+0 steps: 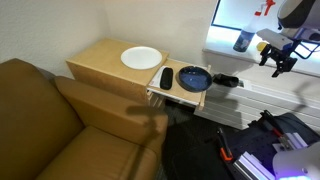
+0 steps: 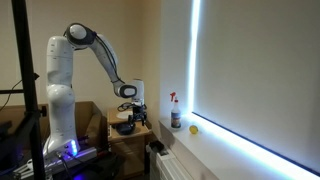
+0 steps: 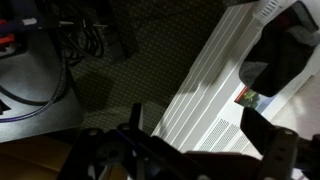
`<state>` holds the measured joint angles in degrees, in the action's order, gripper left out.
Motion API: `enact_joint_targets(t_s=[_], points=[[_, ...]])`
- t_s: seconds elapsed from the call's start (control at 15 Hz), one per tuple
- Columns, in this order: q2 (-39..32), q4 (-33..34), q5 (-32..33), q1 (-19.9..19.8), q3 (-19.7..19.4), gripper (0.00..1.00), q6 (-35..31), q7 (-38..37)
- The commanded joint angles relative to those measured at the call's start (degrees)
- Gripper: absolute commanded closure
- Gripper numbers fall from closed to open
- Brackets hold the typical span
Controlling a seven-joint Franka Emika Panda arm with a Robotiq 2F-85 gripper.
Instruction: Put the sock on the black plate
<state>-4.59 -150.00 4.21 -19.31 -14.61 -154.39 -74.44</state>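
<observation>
A dark sock (image 1: 166, 77) lies on the white heater, right of the wooden side table (image 1: 100, 62). The black plate (image 1: 193, 78) sits on the table, left of the sock. My gripper (image 1: 281, 58) hangs in the air well to the right of the plate and above it, near the window sill. It is open and empty. In the wrist view its two dark fingers frame the gap (image 3: 200, 135), with a white ribbed heater (image 3: 215, 95) and dark carpet below. The sock is in the wrist view, the plate is out of it. In an exterior view the gripper (image 2: 135, 112) is above the table.
A white plate (image 1: 141, 58) sits on the table's left part. A brown couch (image 1: 50, 120) stands in front of it. A small black object (image 1: 226, 80) lies left of the black plate. A spray bottle (image 1: 243, 40) stands on the sill. Cables and dark carpet (image 3: 60, 60) lie beside the heater.
</observation>
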Motion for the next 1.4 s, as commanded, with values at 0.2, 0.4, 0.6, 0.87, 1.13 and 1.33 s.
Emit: enact_joint_targets(t_s=[0.2,0.4,0.6,0.87,1.13,1.33], points=[[-17.9,10.3,-7.0,5.8,-2.3,0.00,-12.7,-6.4],[-21.8,14.3,-13.8,6.5,0.2,0.00,-11.7,-4.0],[-21.1,13.5,-16.6,8.1,-0.3,0.00,-10.7,-2.4],[-27.8,18.1,-14.8,11.2,-3.7,0.00,-11.0,-5.7],[-36.7,24.9,-21.8,8.8,-1.1,0.00,-15.2,-8.3],[-43.4,31.1,-25.4,8.6,-0.8,0.00,-17.4,-10.2]])
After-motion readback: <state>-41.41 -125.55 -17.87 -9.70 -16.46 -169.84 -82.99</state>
